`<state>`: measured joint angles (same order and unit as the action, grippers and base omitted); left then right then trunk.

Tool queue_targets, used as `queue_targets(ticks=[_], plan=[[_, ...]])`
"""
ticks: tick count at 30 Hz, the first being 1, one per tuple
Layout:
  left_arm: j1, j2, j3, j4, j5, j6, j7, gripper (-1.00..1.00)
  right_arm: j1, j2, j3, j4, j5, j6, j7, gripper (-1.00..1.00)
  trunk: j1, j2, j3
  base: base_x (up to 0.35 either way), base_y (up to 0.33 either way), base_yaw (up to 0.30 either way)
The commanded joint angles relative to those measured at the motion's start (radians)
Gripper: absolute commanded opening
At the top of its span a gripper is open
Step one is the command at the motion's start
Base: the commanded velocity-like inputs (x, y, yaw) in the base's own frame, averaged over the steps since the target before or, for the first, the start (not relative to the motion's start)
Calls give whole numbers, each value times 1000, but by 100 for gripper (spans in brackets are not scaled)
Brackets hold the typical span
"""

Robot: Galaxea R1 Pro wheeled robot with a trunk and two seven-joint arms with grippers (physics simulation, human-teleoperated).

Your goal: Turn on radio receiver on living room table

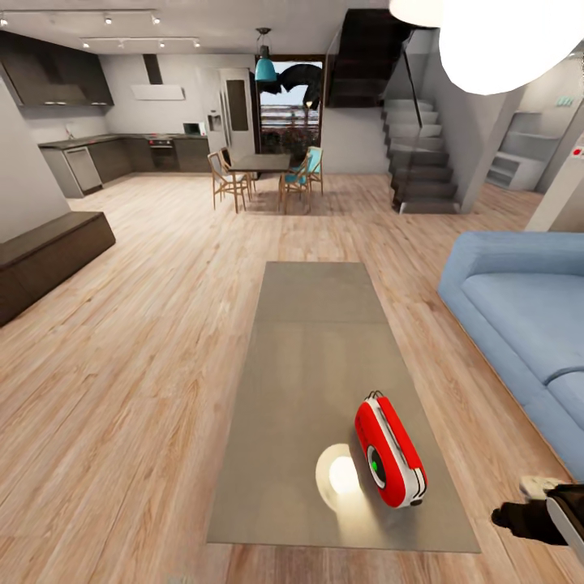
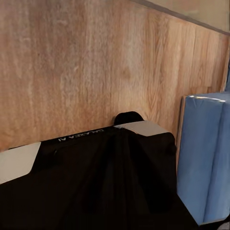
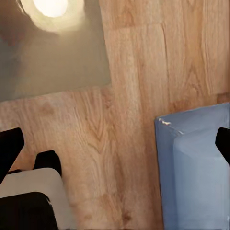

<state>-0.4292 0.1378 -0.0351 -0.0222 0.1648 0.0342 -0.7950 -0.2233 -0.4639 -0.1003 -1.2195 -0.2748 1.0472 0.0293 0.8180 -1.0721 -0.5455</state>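
Observation:
The radio receiver point(image 1: 390, 451), glossy red with white trim and a green-centred dial, lies on its side near the front right of the long grey-taupe table point(image 1: 316, 341). My right gripper point(image 1: 531, 513) hangs low beside the table's front right corner, to the right of the radio and apart from it. In the right wrist view my right gripper point(image 3: 115, 143) is open: its dark fingertips point(image 3: 9, 146) stand far apart, over wood floor near the table corner point(image 3: 62, 67). The left wrist view looks past my black body point(image 2: 96, 182) at the floor.
A pale glowing disc point(image 1: 341, 477) shows on the tabletop just left of the radio. The blue sofa point(image 1: 519, 316) runs along the table's right side, with a strip of floor between. A dark low bench point(image 1: 49, 255) stands far left. The dining table with chairs point(image 1: 264, 170) stands beyond.

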Motion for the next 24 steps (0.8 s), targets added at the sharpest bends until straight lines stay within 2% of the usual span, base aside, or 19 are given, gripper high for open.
queue_targets(ticks=[1, 4, 7, 9, 13, 14, 17, 19, 24], plan=[[1, 0, 0, 6, 0, -4, 2, -100, 10, 1, 1, 63, 0, 0, 3, 100, 0, 0, 2, 0, 0, 0], [2, -2, 0, 13, 0, -9, 6, -100, 23, 6, 5, 220, 1, -94, 10, 100, 0, 0, 6, 0, 0, 0], [4, -1, 0, 15, -1, -10, 8, -100, 26, 9, 18, 331, 5, -180, 13, 100, 0, 0, 11, 0, 0, 0], [7, -1, 0, 16, -1, -11, 9, -100, 27, 11, 47, 406, 8, -236, 22, 100, 0, 0, 14, 0, 0, 0], [19, -2, 0, 17, -1, -11, 10, -100, 28, 24, 138, 549, 11, -349, 59, 100, 0, 0, 21, 0, 0, 0], [25, -3, 0, 16, -1, -11, 12, -100, 28, 34, 167, 598, 12, -391, 68, 100, 0, 0, 22, 0, 0, 0], [37, -4, 0, 16, -2, -11, 33, -100, 28, 64, 219, 701, 14, -485, 79, 100, 0, 0, 27, 0, 0, 0], [47, -8, 0, 17, -4, -10, 76, -100, 28, 100, 264, 802, 15, -582, 83, 100, 0, 0, 30, 0, 0, 0], [78, -22, 0, 17, -6, -9, 158, -100, 28, 171, 338, 941, 16, -703, 82, 100, 0, 0, 38, 0, 0, 0]])
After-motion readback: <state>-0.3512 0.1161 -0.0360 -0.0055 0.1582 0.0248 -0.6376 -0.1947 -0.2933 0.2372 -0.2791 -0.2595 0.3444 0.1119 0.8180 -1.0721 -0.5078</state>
